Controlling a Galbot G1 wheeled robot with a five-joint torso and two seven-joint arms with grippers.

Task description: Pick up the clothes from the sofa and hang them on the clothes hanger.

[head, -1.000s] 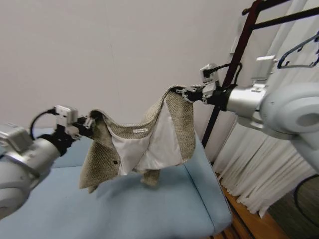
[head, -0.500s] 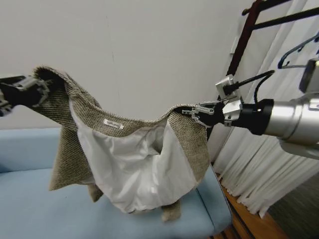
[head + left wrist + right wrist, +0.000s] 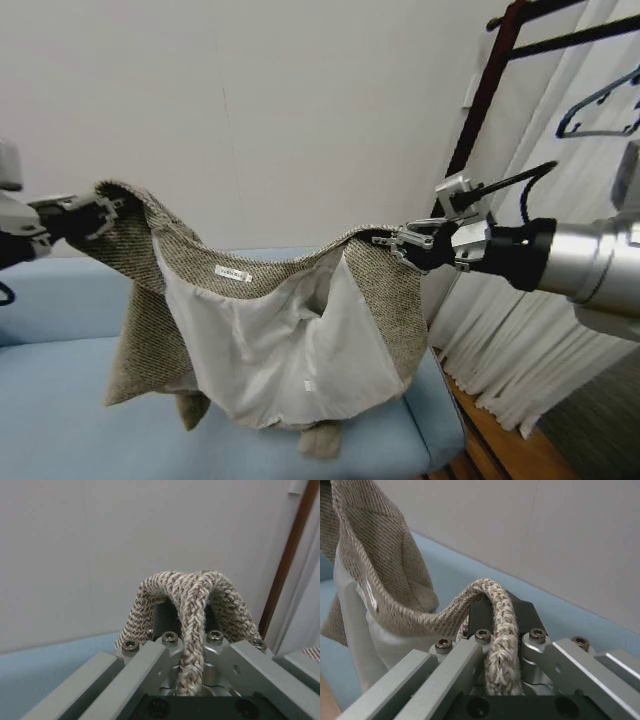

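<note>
At the left edge of the head view, the left gripper [image 3: 103,212] is pinched tight on one shoulder edge of the tweed jacket [image 3: 385,300]. The jacket hangs spread across the middle of the frame with its pale lining facing the camera. It hangs low over the blue sofa [image 3: 60,430], and whether the hem touches the seat cannot be told. Right of centre, the right gripper [image 3: 397,240] clamps the other shoulder's braided edge. In the upper right stands the dark clothes rack [image 3: 487,95], with a hanger [image 3: 600,100] beside it.

Plain white wall [image 3: 300,100], pale curtain [image 3: 530,350], wood floor [image 3: 487,435]
</note>
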